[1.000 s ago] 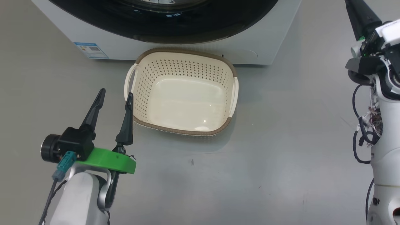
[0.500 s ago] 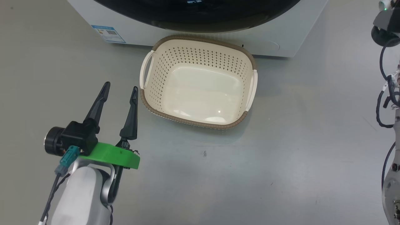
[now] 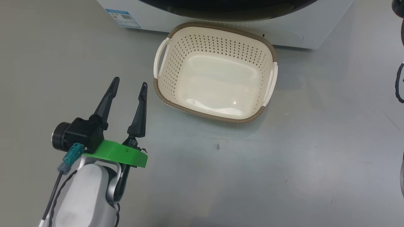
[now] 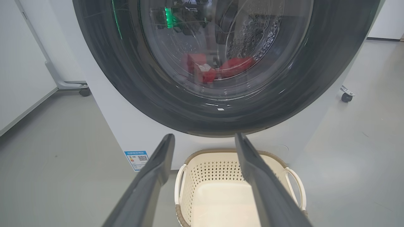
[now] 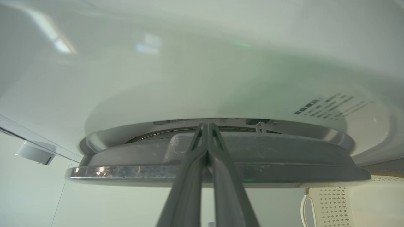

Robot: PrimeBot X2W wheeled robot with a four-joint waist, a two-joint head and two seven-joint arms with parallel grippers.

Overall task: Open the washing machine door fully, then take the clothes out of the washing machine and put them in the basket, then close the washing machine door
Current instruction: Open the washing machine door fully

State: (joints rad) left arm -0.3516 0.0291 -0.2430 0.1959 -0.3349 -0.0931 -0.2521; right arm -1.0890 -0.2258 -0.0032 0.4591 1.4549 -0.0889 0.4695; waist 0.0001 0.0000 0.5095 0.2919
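The washing machine stands at the top of the head view, the black rim of the washing machine door just showing. The cream basket sits empty on the floor before it. My left gripper hovers open and empty beside the basket's left handle. The left wrist view has the left gripper facing the door, with red clothes behind its glass. My right gripper is shut, its tips at the gap between the door's grey rim and the white machine front.
Grey floor spreads around the basket. A caster shows at the machine's right and a white wheeled frame at its left. Dark cables of my right arm hang at the right edge.
The head camera has moved, so the basket and machine sit further right and higher in the picture. My right arm has slid out past the right edge. Both grippers keep their states.
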